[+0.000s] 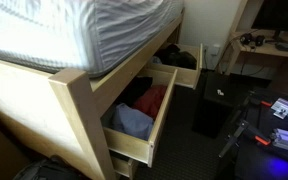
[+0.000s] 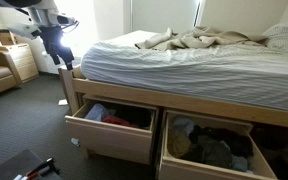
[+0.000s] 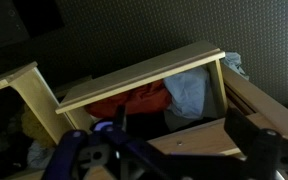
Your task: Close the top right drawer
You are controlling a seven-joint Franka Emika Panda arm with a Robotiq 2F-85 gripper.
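Pale light wood is being shown on the top right drawer [image 2: 184, 168]. It is being seen pulled out from the bed frame [image 2: 134, 97], its plain flat front standing clear of the frame and dark clothing [image 2: 219, 148] lying inside. In an exterior view it is being seen as the farther, smaller-looking drawer [image 1: 187, 75], beyond the nearer drawer [image 1: 134, 145], which is being filled with blue and red clothes [image 1: 134, 120]. Both drawers are being shown open, side by side, under the mattress [image 2: 184, 70], which is being covered by rumpled bedding [image 2: 199, 40]. The Franka arm [image 2: 46, 25] is being held high beside the corner of the bed, well apart from the top right drawer. In the wrist view the gripper [image 3: 169, 155] is being held spread, its fingers [image 3: 254, 140] standing wide apart, with the drawer of blue and red clothes being seen beyond them.
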